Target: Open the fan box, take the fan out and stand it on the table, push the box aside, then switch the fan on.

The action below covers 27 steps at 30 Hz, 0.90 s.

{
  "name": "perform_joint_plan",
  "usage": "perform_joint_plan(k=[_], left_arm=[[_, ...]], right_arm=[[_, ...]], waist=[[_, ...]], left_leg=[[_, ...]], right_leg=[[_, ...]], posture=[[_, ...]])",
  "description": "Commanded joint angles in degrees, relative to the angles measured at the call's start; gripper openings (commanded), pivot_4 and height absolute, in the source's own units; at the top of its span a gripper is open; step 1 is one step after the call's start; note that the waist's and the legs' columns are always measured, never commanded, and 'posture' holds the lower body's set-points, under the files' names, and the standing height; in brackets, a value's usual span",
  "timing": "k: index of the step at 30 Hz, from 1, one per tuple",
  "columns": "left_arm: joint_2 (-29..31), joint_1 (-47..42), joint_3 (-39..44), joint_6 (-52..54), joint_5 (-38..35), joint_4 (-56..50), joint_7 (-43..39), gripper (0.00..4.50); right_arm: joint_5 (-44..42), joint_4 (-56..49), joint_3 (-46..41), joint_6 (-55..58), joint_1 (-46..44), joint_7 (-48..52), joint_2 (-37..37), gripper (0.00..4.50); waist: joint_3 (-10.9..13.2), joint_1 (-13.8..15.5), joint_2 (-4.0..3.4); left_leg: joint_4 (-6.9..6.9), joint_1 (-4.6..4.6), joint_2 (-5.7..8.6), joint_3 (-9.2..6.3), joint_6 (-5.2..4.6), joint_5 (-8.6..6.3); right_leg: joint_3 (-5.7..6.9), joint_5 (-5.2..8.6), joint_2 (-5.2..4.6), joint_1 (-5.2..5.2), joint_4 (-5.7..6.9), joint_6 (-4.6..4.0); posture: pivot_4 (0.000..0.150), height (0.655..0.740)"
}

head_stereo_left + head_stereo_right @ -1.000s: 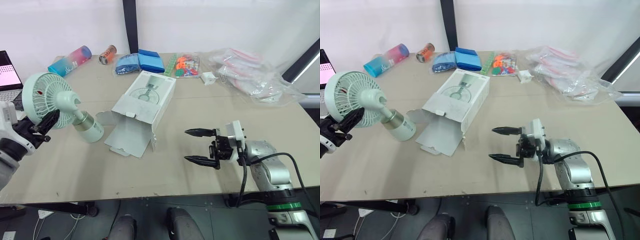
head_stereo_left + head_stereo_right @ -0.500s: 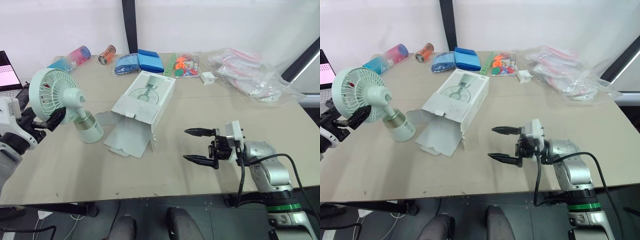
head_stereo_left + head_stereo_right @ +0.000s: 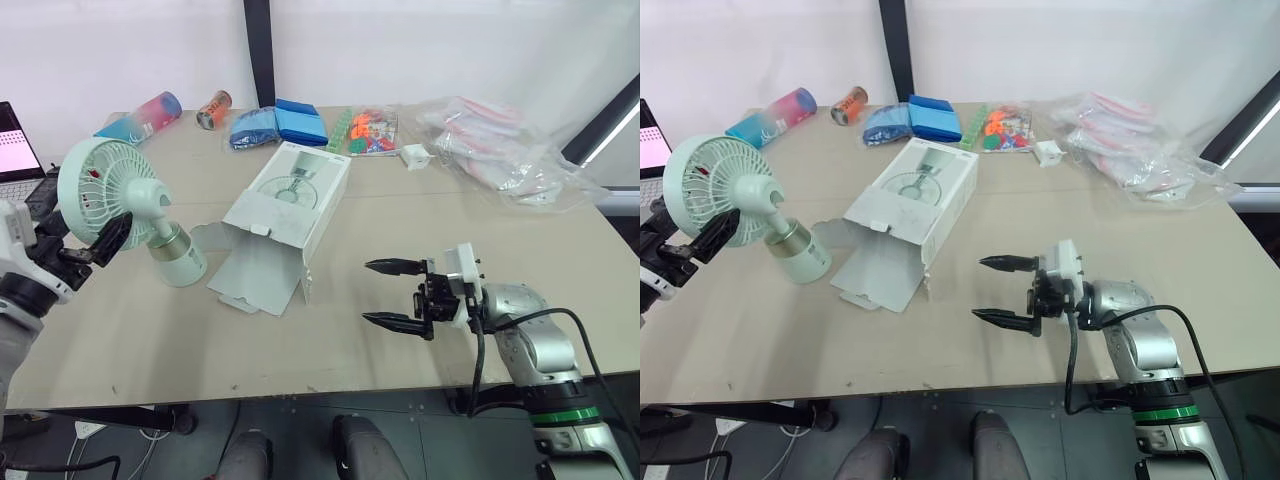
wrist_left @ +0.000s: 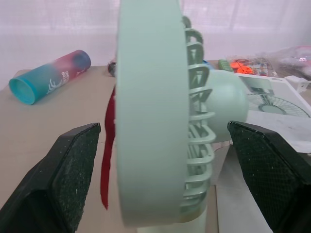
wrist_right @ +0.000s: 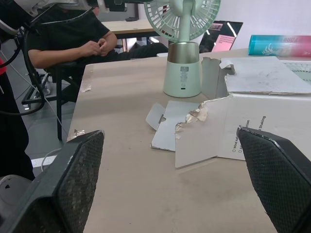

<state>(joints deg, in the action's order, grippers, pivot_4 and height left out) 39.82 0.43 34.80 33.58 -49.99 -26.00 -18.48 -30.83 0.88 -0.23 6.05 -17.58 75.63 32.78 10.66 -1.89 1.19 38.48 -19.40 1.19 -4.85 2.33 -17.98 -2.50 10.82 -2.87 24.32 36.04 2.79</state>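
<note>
**A:** Where is the fan (image 3: 148, 196)?

**B:** Out of its packaging, standing on its base on the bench (image 3: 330, 350), at 9 o'clock from the fan box (image 3: 290, 200) and just beside the box's torn, open flaps.

**A:** And the box?

**B:** It lies flat near the middle of the bench, with its open end toward 7 o'clock.

**A:** What is the left gripper (image 4: 163, 128) doing?

**B:** It sits at the fan's round cage. Its fingers (image 4: 68, 165) are spread wide, one on each side of the cage, and the left wrist view shows a gap on both sides.

**A:** And the right gripper (image 3: 367, 292)?

**B:** It hovers low over bare bench at 4 o'clock from the box, well apart from it. Its fingers (image 3: 395, 266) are spread and hold nothing, pointing toward 9 o'clock.

**A:** Anything else?

**B:** Along the far edge, a pink-and-blue tumbler (image 3: 140, 120) lies on its side at 11 o'clock, with a can (image 3: 215, 108) and blue packets (image 3: 280, 122) near 12. Clear plastic bags (image 3: 500, 150) are at 2 o'clock and a laptop (image 3: 15, 150) at 10. The right wrist view shows a seated person (image 5: 73, 43) beyond the bench.
</note>
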Motion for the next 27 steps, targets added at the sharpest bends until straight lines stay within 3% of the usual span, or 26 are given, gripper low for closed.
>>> perform_joint_plan(k=[1,17,22,27], left_arm=[[0.17,0.07,3.18,-2.08,-0.16,-2.65,-1.05,4.45],[3.98,-7.10,5.56,-5.54,0.56,-3.48,-3.47,4.45],[8.59,-7.62,-3.69,-2.88,-0.62,-9.70,-10.42,4.45],[7.48,-7.20,-9.18,-2.93,-0.26,-11.20,-12.49,4.45]], right_arm=[[-0.25,-1.17,-0.62,-0.52,-0.66,0.23,0.13,4.49],[0.34,0.73,-0.79,-0.82,-2.06,1.02,0.01,4.49],[0.87,-0.93,-0.45,-1.55,-1.31,-0.88,-1.11,4.49],[4.05,-4.24,1.15,1.00,-1.48,-7.25,-2.09,4.49]], waist=[[0.00,0.00,0.01],[-0.04,0.00,0.08],[-0.04,-0.05,0.08],[-0.04,-0.15,0.07]], left_leg=[[0.00,0.00,0.00,0.00,0.00,0.00],[0.00,0.00,-0.01,0.01,0.00,0.00],[0.00,-0.01,-0.01,0.01,0.00,0.00],[0.00,0.00,-0.02,0.01,0.00,0.00]], right_leg=[[0.00,0.00,0.00,0.00,0.00,0.00],[0.00,0.00,0.02,0.00,-0.01,0.00],[-0.01,0.00,0.02,-0.01,-0.02,0.00],[-0.05,0.01,0.05,0.00,-0.01,0.01]], posture=[[0.150,0.7400],[0.150,0.7400],[0.150,0.7400],[0.150,0.7400]])
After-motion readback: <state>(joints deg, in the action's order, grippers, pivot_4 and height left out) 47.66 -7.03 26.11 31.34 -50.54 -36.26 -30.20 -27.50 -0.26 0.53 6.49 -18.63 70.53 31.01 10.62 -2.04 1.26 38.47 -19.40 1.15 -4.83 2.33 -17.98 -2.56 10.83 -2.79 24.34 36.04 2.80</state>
